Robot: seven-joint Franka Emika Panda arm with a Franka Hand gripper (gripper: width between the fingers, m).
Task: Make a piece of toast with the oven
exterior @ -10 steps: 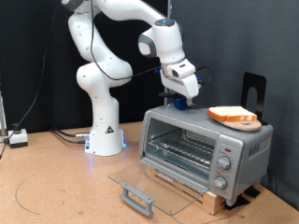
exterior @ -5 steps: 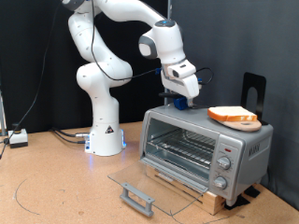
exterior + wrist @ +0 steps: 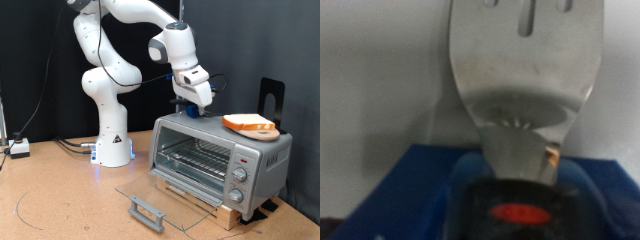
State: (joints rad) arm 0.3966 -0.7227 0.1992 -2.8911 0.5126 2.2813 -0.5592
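A: Where is the piece of toast (image 3: 249, 124) sitting now?

B: It is lying flat on the roof of the oven (image 3: 218, 157), toward the exterior view's right, possibly on a round plate; I cannot tell for sure. The oven's glass door (image 3: 160, 196) is hanging open, down to the table (image 3: 60, 200), and the wire rack (image 3: 195, 158) inside is showing no bread.

A: And what is the gripper (image 3: 193, 103) doing?

B: It is hovering just above the oven's roof, near the toast but apart from it. In the wrist view a metal spatula (image 3: 527, 60) with slots is sticking out from a dark handle (image 3: 520, 205), so I am judging that the fingers are only starting to close around this handle, although the fingers themselves are not showing.

A: How is the toast going to handle?

B: I am guessing light, rather stiff but crumbly, with a dry crust. Pinching it could break it; sliding the thin blade under its flat face looks safer.

A: The room?

B: The brown table is carrying the robot's white base (image 3: 112, 148), with cables (image 3: 70, 145) lying behind. The wall is grey, and a black stand (image 3: 272, 97) is standing behind the oven.
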